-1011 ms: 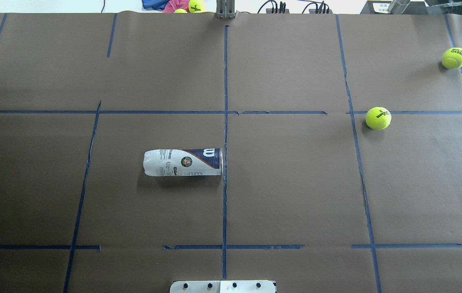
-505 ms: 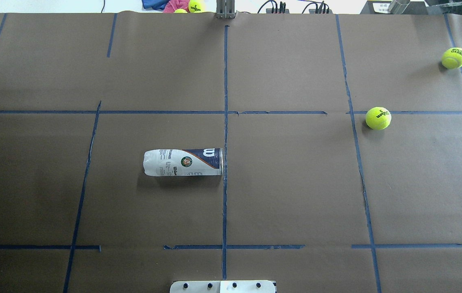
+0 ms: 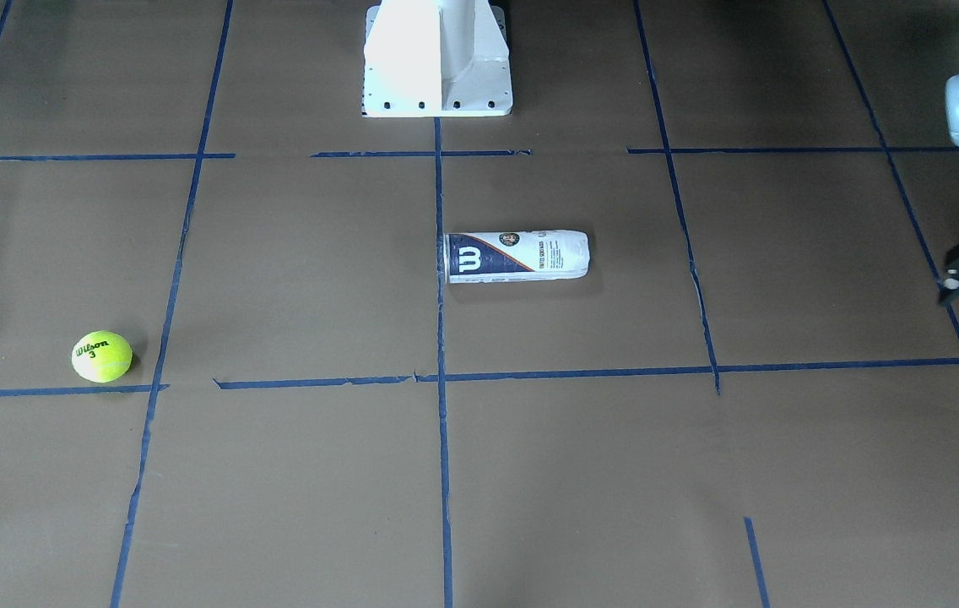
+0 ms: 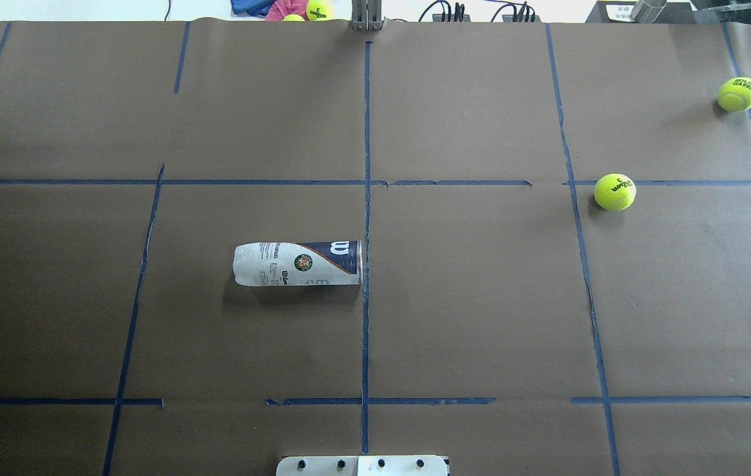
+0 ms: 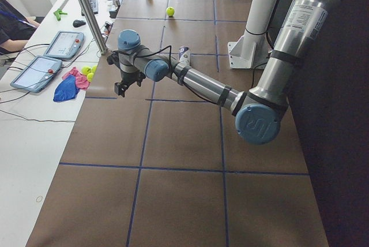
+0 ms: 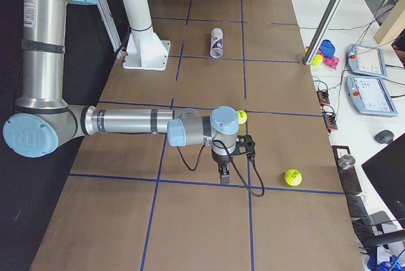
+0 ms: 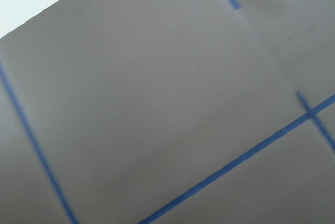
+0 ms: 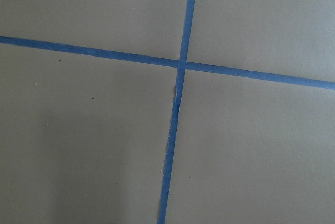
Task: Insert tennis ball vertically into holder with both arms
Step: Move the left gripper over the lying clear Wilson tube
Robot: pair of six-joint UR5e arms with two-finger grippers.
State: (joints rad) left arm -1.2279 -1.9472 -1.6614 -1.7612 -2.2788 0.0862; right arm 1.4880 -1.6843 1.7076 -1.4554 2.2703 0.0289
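The tennis ball (image 4: 615,192) with black "Wilson 3" print lies on the brown table at the right; it also shows in the front view (image 3: 101,355). The holder (image 4: 297,263) lies on its side near the middle, its open end toward the centre tape line; the front view shows it too (image 3: 517,256). My left gripper (image 3: 955,282) hangs at the table's far left edge, well away from the holder, and only partly shows. It is open. My right gripper (image 6: 224,173) hovers near the ball, seen only from the side. It is open.
A second yellow ball (image 4: 739,94) lies at the far right corner. The white pedestal base (image 3: 437,59) stands at the near middle edge. Cloths and more balls (image 4: 296,8) lie beyond the far edge. Blue tape lines grid the table.
A black part of my left gripper has come into the overhead view at the upper left edge. The ball and holder have not moved.
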